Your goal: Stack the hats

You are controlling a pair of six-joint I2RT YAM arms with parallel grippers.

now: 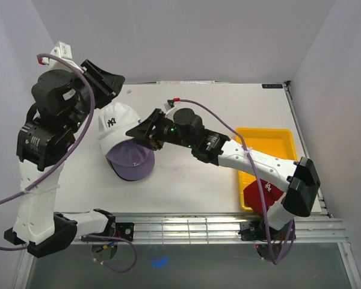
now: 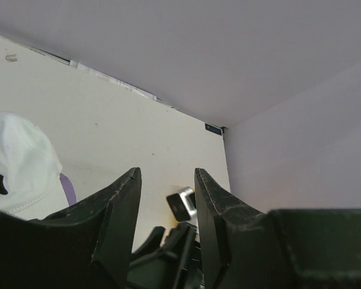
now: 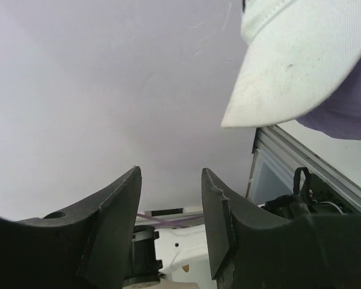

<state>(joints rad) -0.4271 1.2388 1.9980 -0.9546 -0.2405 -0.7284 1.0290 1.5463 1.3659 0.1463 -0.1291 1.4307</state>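
A white cap with a dark NY logo (image 1: 113,127) lies on top of a lavender cap (image 1: 132,164) at the table's left centre. A dark red cap (image 1: 262,194) lies in the near end of the yellow tray (image 1: 271,139). Tan and black cap edges show beneath the lavender cap. My right gripper (image 1: 132,132) is open and empty, raised above the white cap's right side. In the right wrist view (image 3: 170,171) the white brim (image 3: 292,66) and lavender cloth (image 3: 349,111) are above its fingers. My left gripper (image 1: 113,81) is open and empty, raised behind the white cap, which also shows in the left wrist view (image 2: 15,159).
The tray stands at the table's right edge. Grey walls enclose the table at the back and both sides. A metal rail (image 1: 216,226) runs along the near edge. The right arm (image 1: 240,153) stretches across the middle of the table.
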